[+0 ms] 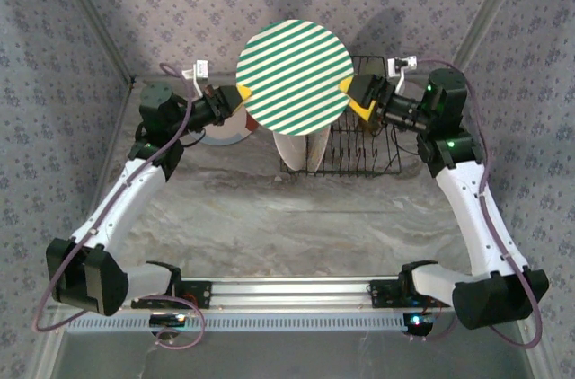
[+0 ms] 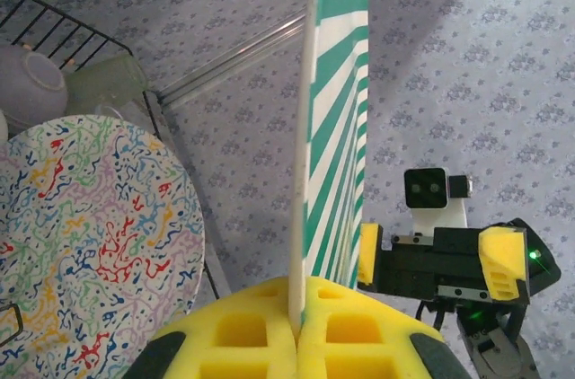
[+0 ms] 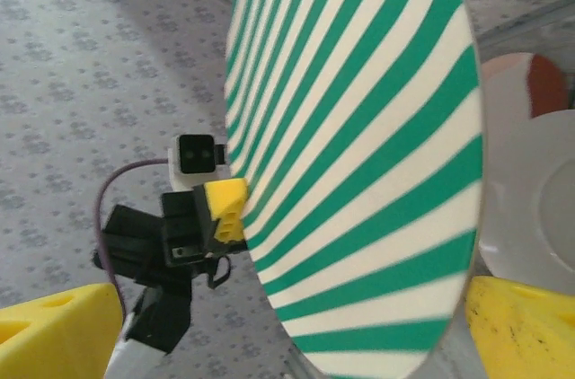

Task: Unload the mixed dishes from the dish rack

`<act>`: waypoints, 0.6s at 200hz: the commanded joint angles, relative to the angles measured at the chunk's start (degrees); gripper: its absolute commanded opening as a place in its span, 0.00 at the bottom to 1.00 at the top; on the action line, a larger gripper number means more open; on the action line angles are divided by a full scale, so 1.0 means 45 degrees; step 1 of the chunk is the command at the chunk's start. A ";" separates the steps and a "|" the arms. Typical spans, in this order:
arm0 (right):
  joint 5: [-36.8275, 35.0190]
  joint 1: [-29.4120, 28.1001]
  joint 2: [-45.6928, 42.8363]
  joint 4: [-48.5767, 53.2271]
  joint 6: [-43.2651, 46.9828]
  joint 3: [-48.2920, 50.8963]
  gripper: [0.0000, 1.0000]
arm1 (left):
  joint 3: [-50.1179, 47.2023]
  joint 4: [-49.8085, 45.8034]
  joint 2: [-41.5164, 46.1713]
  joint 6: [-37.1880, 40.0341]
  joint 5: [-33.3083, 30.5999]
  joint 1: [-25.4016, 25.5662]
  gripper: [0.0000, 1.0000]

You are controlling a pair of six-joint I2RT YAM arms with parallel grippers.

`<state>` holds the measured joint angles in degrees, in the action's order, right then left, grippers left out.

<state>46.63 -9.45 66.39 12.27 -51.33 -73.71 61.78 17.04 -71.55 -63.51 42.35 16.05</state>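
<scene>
My left claw [image 2: 298, 325] is clamped on the rim of the green-striped plate [image 1: 294, 76], and my right claw [image 1: 353, 96] is spread apart at its opposite edge. The plate is held nearly flat above the worktop [image 1: 296, 217], at the dish rack's [image 1: 359, 168] left end. I judge this a hand-over: next, swing left and lay it flat. The squiggled plate [image 2: 90, 244] waits.

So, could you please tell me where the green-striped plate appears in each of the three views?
Top external: the green-striped plate is upper centre, facing the camera.
Left wrist: it is seen edge-on, rising from bottom centre to the top edge.
Right wrist: its striped face spans the centre and right.
Shared landmark: the left end effector, shut on the plate's rim.
</scene>
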 commanded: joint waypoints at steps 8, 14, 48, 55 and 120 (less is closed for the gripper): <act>-0.1682 -0.0084 -0.0470 0.2665 0.2049 -0.1082 1.00 | 0.0579 0.0458 0.0046 -0.0088 -0.0709 -0.0423 0.00; -0.2023 -0.0124 -0.0494 0.3106 0.2323 -0.1181 1.00 | 0.0664 0.0474 -0.0005 -0.0185 -0.0766 -0.0540 0.00; -0.3240 -0.0357 -0.0803 0.4331 0.3283 -0.1339 1.00 | 0.0796 0.1062 -0.0171 -0.0964 -0.0832 -0.1629 0.00; -0.3341 -0.0376 -0.0837 0.4432 0.3292 -0.1337 1.00 | 0.0803 0.1111 -0.0247 -0.1110 -0.0800 -0.1867 0.00; -0.3924 -0.0888 -0.0770 0.4860 0.4214 -0.1364 1.00 | -0.0331 0.2033 -0.0676 -0.2294 -0.0702 -0.4487 0.00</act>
<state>30.94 -12.47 63.09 32.27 -35.42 -78.26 61.73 18.96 -74.35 -70.85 39.09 -0.75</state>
